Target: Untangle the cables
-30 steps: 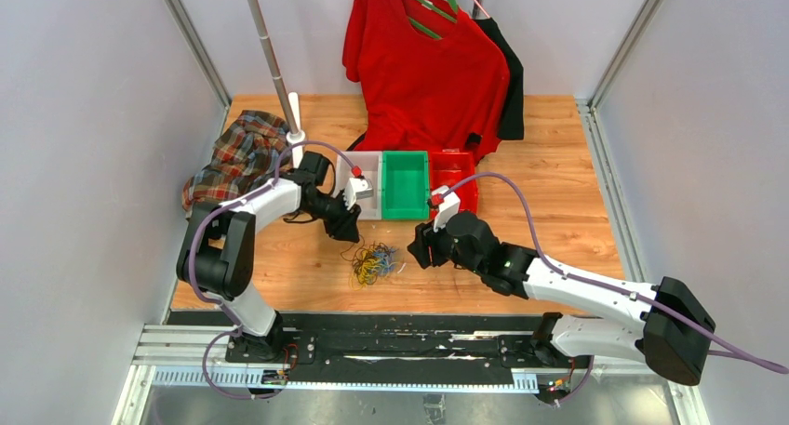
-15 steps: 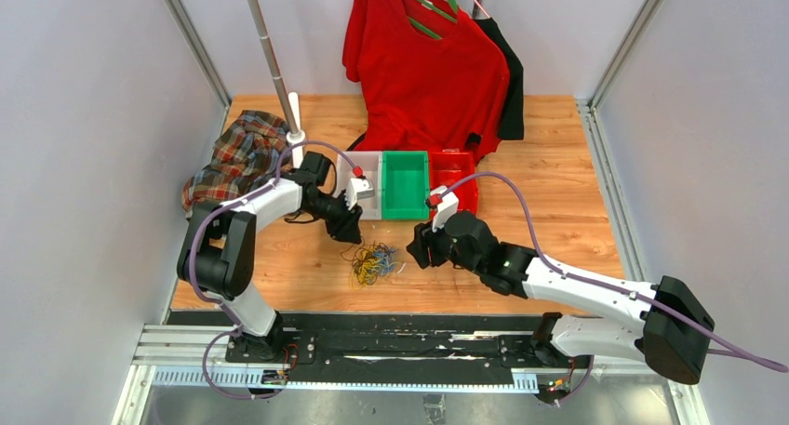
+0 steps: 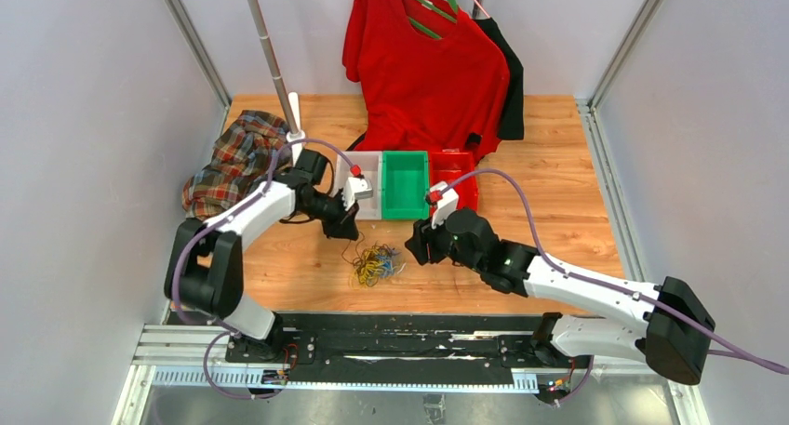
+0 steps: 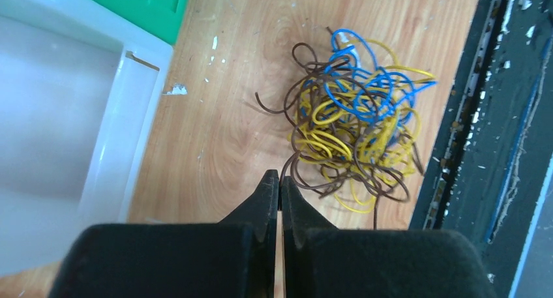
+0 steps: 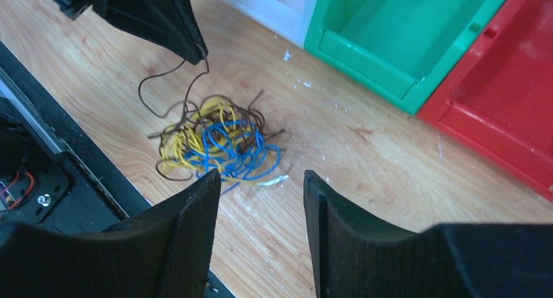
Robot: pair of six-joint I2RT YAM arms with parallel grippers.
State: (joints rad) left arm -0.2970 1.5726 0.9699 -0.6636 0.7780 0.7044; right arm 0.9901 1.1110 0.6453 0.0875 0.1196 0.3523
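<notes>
Now | left fingers (image 4: 263, 203) pinch brown cable (image 5: 207, 63) | far end lost in tangle (image 3: 373, 262)

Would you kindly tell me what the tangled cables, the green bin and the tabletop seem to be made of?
Cables: probably wire in smooth plastic insulation, brown, yellow and blue, holding springy curls. Green bin: likely moulded plastic, even colour, soft sheen. Tabletop: wood grain, possibly laminate, chipped with white flecks.
</notes>
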